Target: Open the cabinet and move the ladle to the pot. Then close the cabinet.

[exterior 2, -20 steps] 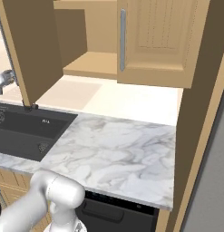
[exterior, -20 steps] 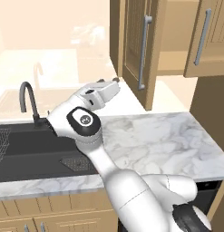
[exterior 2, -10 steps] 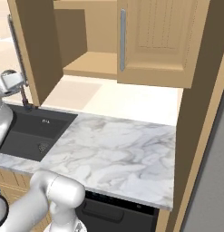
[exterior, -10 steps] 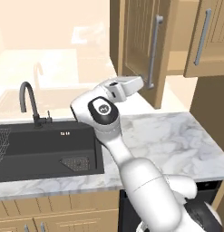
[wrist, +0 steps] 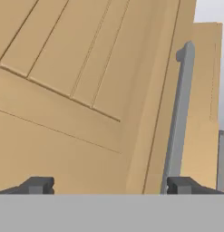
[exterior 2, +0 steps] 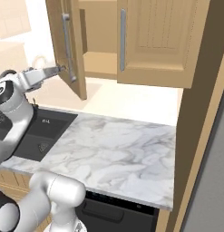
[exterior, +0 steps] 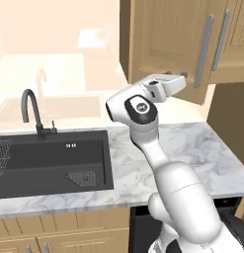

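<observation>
The gripper (wrist: pixel 109 186) is sitting with its fingers spread wide, gripping nothing, its fingertips (wrist: pixel 38 185) hovering right up against the cabinet (exterior 2: pixel 154 41) door's panelled face. The door's grey bar handle (wrist: pixel 177 118) is rising just above the right fingertip, apart from it.

Cabinet (exterior 2: pixel 145 41) interior behind swung door (exterior 2: pixel 68 50)

The pincer (exterior 2: pixel 62 69) was up high, right by the handle (exterior 2: pixel 67 47) of the open door (exterior 2: pixel 62 45). The cabinet (exterior 2: pixel 145 41) was behind it. The counter (exterior 2: pixel 109 154) lay far below. The sink (exterior: pixel 49 160) and tap (exterior: pixel 32 111) were down to its left.
</observation>
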Controlling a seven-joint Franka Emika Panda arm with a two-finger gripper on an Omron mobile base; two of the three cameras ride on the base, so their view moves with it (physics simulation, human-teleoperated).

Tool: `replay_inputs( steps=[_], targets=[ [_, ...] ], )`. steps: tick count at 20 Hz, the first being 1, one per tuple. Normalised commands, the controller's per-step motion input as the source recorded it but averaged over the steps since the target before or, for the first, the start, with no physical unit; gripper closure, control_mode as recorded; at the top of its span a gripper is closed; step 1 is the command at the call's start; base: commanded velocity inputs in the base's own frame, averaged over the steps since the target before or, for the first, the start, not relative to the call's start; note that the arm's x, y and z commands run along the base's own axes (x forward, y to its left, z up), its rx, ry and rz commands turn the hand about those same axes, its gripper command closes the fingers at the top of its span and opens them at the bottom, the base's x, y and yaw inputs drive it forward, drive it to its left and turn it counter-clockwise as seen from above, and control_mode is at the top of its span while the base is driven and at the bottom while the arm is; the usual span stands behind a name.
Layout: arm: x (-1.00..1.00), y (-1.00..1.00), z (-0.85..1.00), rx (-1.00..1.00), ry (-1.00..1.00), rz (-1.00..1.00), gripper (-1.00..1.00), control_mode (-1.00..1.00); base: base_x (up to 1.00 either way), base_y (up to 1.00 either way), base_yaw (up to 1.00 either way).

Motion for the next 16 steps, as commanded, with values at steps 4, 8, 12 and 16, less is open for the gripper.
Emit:
replay_inputs(
  steps=[4, 8, 12, 16],
  targets=[
    [0.06, -0.76, 0.46, 0.0, -0.02, 0.02, -1.0, -1.0, 0.0, 0.0, 0.0],
    [0.11, -0.62, 0.45, 0.0, -0.02, 0.07, -1.0, -1.0, 0.0, 0.0, 0.0],
    [0.21, -0.5, 0.33, 0.03, 0.0, 0.14, -1.0, -1.0, 0.0, 0.0, 0.0],
    [0.4, -0.39, 0.12, 0.06, 0.0, 0.18, -1.0, -1.0, 0.0, 0.0, 0.0]
  ],
)
